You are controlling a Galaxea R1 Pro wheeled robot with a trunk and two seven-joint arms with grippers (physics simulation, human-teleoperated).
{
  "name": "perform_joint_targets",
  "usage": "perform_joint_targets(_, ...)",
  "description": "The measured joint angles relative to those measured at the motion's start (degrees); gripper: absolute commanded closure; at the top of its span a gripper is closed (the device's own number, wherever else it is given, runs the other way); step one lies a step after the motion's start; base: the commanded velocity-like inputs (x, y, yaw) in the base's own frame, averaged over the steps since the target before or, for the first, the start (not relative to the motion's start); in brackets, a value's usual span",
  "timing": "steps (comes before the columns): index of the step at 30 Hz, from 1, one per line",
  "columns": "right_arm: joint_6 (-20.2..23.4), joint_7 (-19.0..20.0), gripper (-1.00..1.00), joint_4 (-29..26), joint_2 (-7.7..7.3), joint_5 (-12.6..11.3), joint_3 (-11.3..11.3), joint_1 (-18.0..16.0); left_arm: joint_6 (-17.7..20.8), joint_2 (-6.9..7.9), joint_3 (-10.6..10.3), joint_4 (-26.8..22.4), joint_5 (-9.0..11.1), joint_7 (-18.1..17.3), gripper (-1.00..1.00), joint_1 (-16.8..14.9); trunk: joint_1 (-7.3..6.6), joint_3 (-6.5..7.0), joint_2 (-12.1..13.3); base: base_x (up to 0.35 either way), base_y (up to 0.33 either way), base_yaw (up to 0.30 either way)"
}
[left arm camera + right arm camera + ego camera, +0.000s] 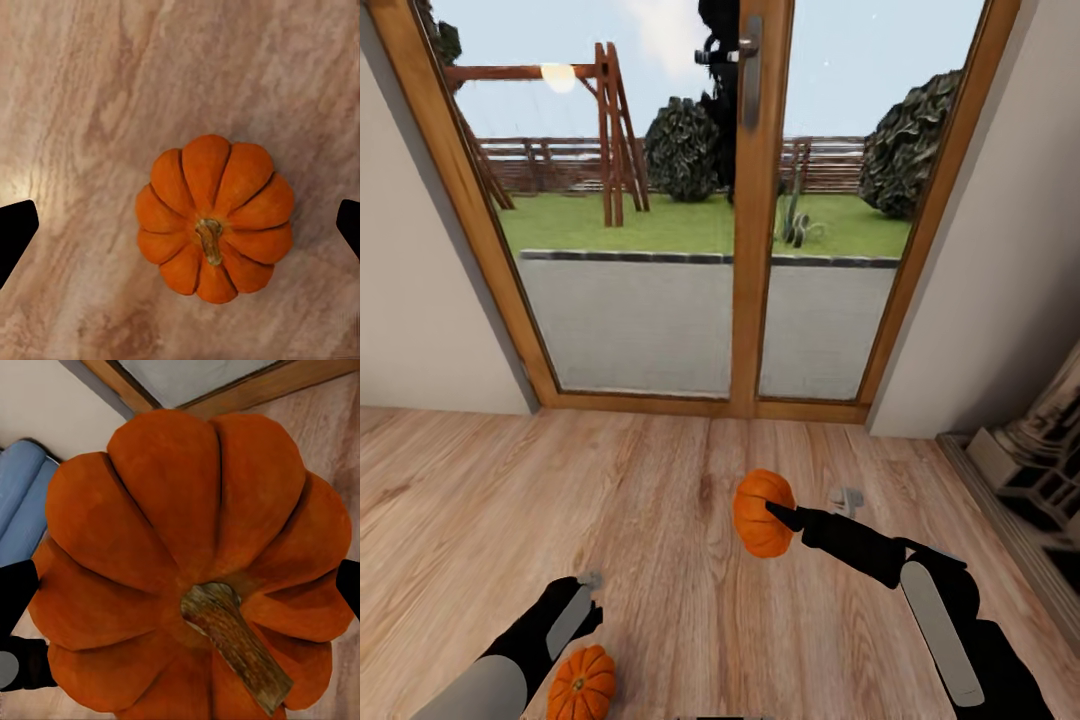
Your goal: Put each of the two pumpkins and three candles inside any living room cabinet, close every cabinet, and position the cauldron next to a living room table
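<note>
One orange ribbed pumpkin (763, 505) hangs above the wooden floor with my right gripper (772, 518) shut on it; up close, this pumpkin (187, 510) has a dark fingertip (16, 592) at each side. The second pumpkin (582, 685) rests on the floor at the near left. My left gripper (582, 608) hovers over it, open. From above, that pumpkin (214, 217) lies between the widely spread fingertips (15, 232), which do not touch it. The candles, cabinet, table and cauldron are out of view.
A glazed double door with a wooden frame (745, 300) stands straight ahead, white walls on both sides. The stone fireplace base (1040, 470) juts in at the right. A blue sofa (22, 487) edge shows behind the held pumpkin. Plank floor (660, 500) spreads around both arms.
</note>
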Motion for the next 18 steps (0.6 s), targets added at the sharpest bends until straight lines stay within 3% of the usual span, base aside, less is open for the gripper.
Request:
perform_joint_targets(5,-0.01,-0.12,1.0,-0.12,0.43,-1.84,0.21,-0.05,0.09,0.25,-1.72,0.01,-0.04,-5.62,-1.0,0.0,0.13,-1.11,-0.07,0.0,0.0,0.0)
perform_joint_targets(6,-0.32,-2.5,1.0,0.0,2.78,-1.32,0.19,-0.73,0.15,0.32,-1.98,0.01,-0.12,-7.05,-1.0,0.0,0.16,-1.33,-0.08,0.0,0.0,0.0)
perform_joint_targets(7,-0.32,-4.57,1.0,-0.05,4.27,-2.96,0.28,-1.57,0.16,0.33,-2.03,0.0,-0.16,-7.28,-1.0,-0.01,0.18,-1.55,-0.1,0.0,0.0,0.0)
perform_joint_targets(8,-0.8,-7.0,1.0,-0.08,5.78,-2.72,0.24,-2.62,0.18,0.34,-2.03,0.01,-0.18,-7.41,-1.0,0.0,0.2,-1.77,-0.11,0.0,0.0,0.0)
perform_joint_targets(9,-2.66,-10.33,1.0,-0.09,7.77,-1.8,0.17,-3.84,0.19,0.34,-2.06,0.01,-0.18,-7.51,-1.0,0.0,0.23,-1.99,-0.12,0.0,0.0,0.0)
perform_joint_targets(10,-4.83,-11.86,1.0,-0.14,8.74,-2.8,0.29,-4.38,0.16,0.35,-2.07,-0.01,-0.19,-7.55,-1.0,0.0,0.25,-2.21,-0.14,0.0,0.0,0.0)
perform_joint_targets(11,-10.38,-13.69,1.0,0.34,9.91,-2.46,0.97,-4.95,0.03,0.46,-2.05,-0.05,-0.21,-7.56,-1.0,-0.01,0.29,-2.44,-0.14,0.0,0.0,0.0)
perform_joint_targets(17,-13.02,-9.33,1.0,0.27,9.96,-2.71,2.43,-5.08,-0.14,0.69,-2.02,-0.08,-0.2,-7.34,-1.0,0.0,0.3,-2.67,-0.17,0.0,0.0,0.0)
perform_joint_targets(18,-13.16,-3.49,1.0,0.2,9.0,-2.29,2.35,-4.99,-0.14,0.63,-2.07,-0.09,-0.19,-7.28,-1.0,0.0,0.31,-2.67,-0.17,0.0,0.0,0.0)
